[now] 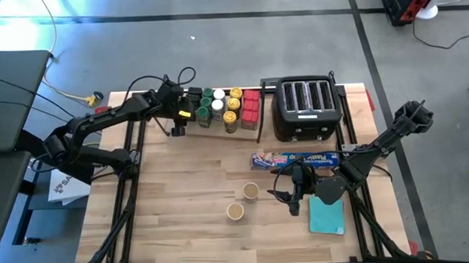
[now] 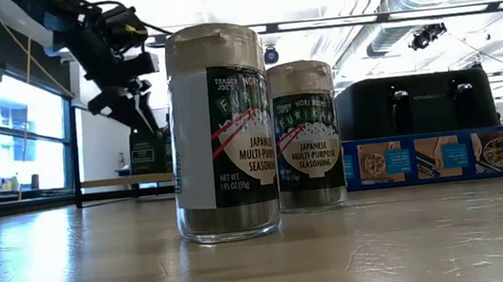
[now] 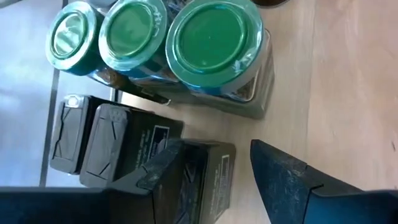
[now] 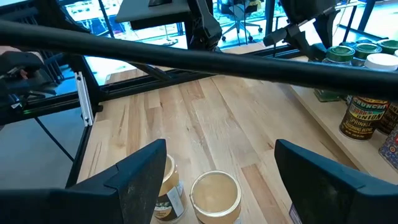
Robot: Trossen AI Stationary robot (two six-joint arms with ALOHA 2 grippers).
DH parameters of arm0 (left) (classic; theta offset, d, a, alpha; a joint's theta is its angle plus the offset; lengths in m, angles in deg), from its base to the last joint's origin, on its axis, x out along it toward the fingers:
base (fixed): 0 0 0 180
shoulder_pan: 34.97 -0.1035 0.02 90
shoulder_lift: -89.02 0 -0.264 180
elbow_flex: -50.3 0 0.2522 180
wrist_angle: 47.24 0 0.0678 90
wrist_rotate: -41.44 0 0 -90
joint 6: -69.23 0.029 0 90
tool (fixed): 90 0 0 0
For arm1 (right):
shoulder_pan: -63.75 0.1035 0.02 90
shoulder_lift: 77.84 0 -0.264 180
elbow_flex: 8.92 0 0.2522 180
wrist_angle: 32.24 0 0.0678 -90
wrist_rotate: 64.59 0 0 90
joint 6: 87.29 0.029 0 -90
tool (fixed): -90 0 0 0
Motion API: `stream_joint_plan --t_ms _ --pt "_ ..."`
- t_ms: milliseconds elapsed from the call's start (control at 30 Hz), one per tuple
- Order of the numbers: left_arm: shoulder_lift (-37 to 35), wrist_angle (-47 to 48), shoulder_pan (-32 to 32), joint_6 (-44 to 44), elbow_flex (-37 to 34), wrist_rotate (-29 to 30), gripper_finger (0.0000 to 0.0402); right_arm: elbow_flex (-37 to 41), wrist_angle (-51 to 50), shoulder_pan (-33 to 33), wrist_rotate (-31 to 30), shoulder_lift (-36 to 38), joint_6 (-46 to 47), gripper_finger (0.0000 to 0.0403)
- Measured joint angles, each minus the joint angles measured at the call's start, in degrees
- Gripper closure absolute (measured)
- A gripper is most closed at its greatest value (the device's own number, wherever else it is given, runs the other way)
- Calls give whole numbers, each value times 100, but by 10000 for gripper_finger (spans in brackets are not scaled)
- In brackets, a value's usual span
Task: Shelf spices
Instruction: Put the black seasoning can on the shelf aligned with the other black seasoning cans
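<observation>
Dark grey block (image 3: 208, 180) half hidden by fingers (image 3: 163, 167)

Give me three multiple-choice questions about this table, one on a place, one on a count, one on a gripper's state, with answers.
1. Where is the left gripper?
A. over the shelf's left end
B. above the toaster
C. by the teal pad

2. How many tan-lidded jars stand on the open table?
A. one
B. two
C. four

3. The right gripper is:
A. shut on a jar
B. open
C. out of view

Answers: 1 A, the high view shows it over the shelf. 2 B, two near the blue box. 3 B, its fingers stand wide apart, jars beyond.
</observation>
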Motion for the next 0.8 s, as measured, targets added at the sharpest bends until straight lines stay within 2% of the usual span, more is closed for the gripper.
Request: stream_joint_plan --t_ms 367,500,633,800 --pt "-398 81 358 -292 204 249 218 0 0 0 2 0 -56 107" --pt "-629 185 459 -876 218 847 225 0 0 -2 0 0 -56 107" --pt "-586 592 219 -1586 216 1119 254 0 0 -2 -5 0 -55 107" --pt "-246 680 -8 -2107 215 1092 324 0 2 -2 -109 0 -61 107"
